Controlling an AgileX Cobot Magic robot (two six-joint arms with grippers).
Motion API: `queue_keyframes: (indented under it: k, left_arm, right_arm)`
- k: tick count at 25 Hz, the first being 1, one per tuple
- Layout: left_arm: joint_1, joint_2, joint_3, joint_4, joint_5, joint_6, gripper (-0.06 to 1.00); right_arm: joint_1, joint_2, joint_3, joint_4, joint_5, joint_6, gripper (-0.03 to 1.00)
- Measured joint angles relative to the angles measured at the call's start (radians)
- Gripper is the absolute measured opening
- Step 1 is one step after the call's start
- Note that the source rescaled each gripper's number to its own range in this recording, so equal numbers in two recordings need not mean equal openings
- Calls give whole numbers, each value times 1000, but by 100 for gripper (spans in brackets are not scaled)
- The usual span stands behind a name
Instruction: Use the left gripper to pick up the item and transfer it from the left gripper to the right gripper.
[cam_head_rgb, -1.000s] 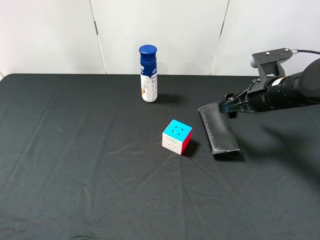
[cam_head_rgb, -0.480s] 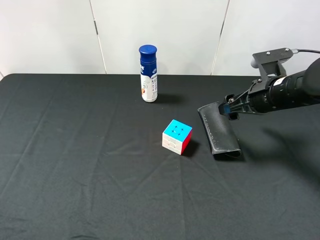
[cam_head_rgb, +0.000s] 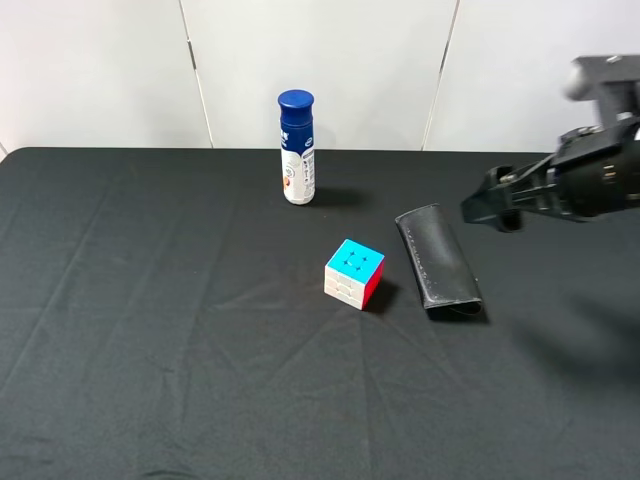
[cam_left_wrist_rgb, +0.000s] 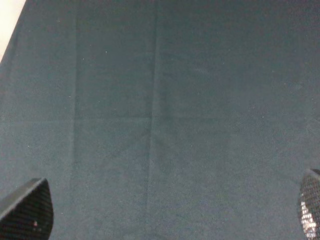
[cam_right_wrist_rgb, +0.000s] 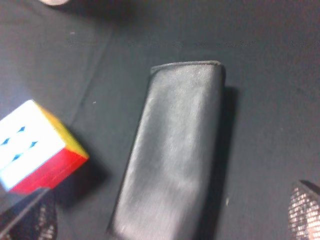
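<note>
The pouch (cam_head_rgb: 437, 260) lies flat on the tabletop (cam_head_rgb: 150, 330) beside the cube (cam_head_rgb: 354, 273), long axis front-to-back — near my empty, spread right pincer (cam_head_rgb: 478, 208); my left pincer (cam_left_wrist_rgb: 165, 215), wide, sees only cloth.

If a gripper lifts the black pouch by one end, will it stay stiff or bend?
The black pouch lies flat and keeps straight edges, so it probably holds its shape. Its smooth sheen hints it may slip. It looks thin, likely light.
</note>
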Motion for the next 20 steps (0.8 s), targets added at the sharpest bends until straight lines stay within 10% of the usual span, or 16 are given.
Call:
queue_keyframes:
  k: [9, 20]
  left_arm:
    - [0, 0, 0, -2, 0, 0, 96]
    - [0, 0, 0, -2, 0, 0, 96]
  right_arm:
    - [0, -285, -91, -273, 420, 322, 100]
    - [0, -607, -78, -374, 768, 387, 100]
